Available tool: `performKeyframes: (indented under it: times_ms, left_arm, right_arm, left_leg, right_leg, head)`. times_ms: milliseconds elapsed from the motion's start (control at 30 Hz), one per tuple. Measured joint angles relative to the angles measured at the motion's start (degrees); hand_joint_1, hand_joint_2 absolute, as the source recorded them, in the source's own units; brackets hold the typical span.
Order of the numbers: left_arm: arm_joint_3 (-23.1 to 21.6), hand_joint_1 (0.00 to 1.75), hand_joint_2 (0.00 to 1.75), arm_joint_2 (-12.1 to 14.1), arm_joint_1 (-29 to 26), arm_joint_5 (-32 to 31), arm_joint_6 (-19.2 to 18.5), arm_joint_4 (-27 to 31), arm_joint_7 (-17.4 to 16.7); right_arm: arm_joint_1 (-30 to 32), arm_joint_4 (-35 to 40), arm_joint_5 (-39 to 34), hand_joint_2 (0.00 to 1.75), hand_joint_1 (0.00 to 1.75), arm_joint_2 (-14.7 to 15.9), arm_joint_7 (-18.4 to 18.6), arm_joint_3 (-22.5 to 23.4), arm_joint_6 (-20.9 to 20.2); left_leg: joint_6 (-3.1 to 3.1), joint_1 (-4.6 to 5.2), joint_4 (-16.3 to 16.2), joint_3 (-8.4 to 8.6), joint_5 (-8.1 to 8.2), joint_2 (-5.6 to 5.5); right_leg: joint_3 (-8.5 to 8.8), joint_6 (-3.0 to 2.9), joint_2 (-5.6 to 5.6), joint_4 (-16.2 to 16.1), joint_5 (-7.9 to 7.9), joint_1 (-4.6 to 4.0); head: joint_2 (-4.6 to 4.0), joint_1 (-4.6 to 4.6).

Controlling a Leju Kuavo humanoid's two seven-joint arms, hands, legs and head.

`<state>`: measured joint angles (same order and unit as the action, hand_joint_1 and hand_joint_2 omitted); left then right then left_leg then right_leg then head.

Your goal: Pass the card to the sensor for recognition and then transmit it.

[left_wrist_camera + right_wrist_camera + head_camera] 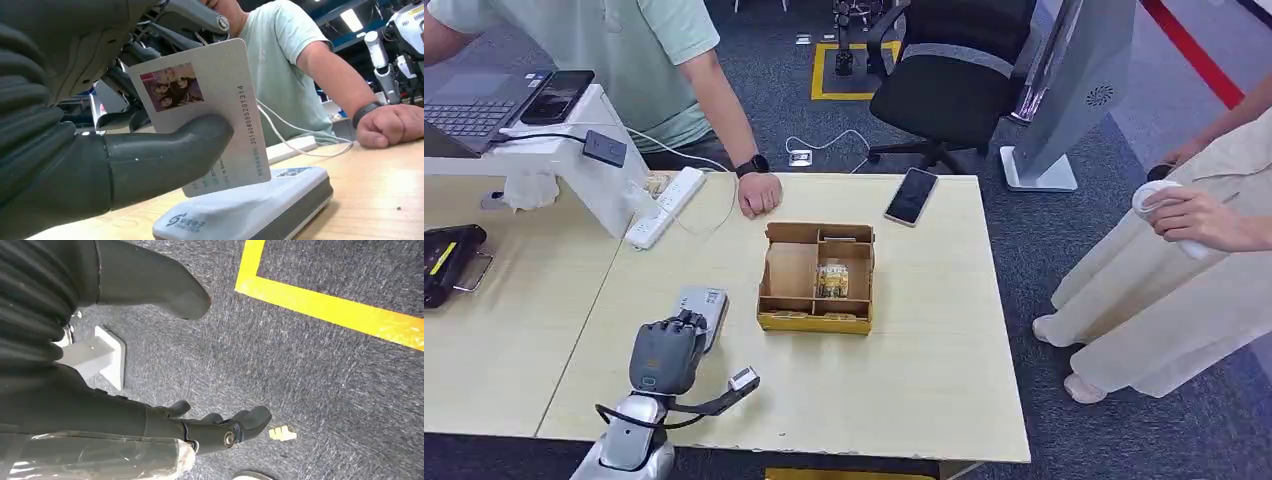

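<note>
The left hand (664,352) pinches the card (210,110) between thumb and fingers, holding it upright with its lower edge touching the grey sensor (250,210) on the desk (904,380). The right hand (210,427) hangs over carpet, fingers apart, holding nothing.

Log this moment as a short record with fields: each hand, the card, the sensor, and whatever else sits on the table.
left hand: holds the white photo ID card, thumb pressed across its face
white photo ID card: upright, lower edge at or just above the reader; contact unclear
grey-and-white flat card reader: lies on the pale wooden table, under the card
right hand: hangs over grey carpet, fingers apart, holding nothing
brown cardboard divided tray: mid-table
black smartphone: far table edge
person's fist: rests on the table
</note>
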<state>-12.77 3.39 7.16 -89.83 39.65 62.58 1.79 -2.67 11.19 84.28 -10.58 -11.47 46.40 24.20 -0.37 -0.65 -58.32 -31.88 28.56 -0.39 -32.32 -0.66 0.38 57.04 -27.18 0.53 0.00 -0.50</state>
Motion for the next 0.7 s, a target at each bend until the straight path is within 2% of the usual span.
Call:
performKeyframes:
  times_ms: [233, 333, 500, 700]
  left_arm:
    - [-5.88, 1.75, 1.75, 3.05, 1.14, -0.04, 0.0, 0.0, -8.22]
    - [-7.93, 1.75, 1.75, 4.15, 1.89, -0.11, 0.0, 0.0, -10.53]
    - [-9.05, 1.75, 1.75, 4.65, 2.33, -0.09, 0.0, -0.19, -11.47]
    - [-9.05, 1.75, 1.75, 4.72, 2.8, 0.0, 0.0, -2.56, -9.94]
  right_arm:
    - [0.0, 0.0, -0.2, 1.75, 0.0, 0.02, -0.02, 0.0, 0.77]
    - [0.01, 0.0, -0.22, 1.75, 0.0, 0.04, -0.04, 0.0, 0.87]
    - [0.02, -0.02, -0.24, 1.75, 0.0, 0.07, -0.37, 0.0, 0.92]
    - [0.02, -0.02, -0.48, 1.75, 0.0, 0.07, -0.44, 0.0, 0.92]
  left_leg:
    - [0.0, 0.0, 0.0, 0.0, 0.0, 0.0]
    - [0.0, 0.0, 0.0, 0.0, 0.0, 0.0]
    - [0.0, 0.01, 0.0, 0.0, 0.0, 0.0]
    - [0.0, 0.0, 0.0, 0.0, 0.0, 0.01]
  right_leg:
    - [0.0, 0.0, 0.0, 0.0, 0.0, 0.0]
    - [0.0, 0.0, 0.0, 0.0, 0.0, 0.0]
    - [0.0, 0.0, 0.0, 0.0, 0.0, 0.0]
    - [0.0, 0.0, 0.0, 0.0, 0.0, 0.0]
  head:
    - [0.0, 0.0]
    - [0.0, 0.0]
    - [0.0, 0.0]
    - [0.0, 0.0]
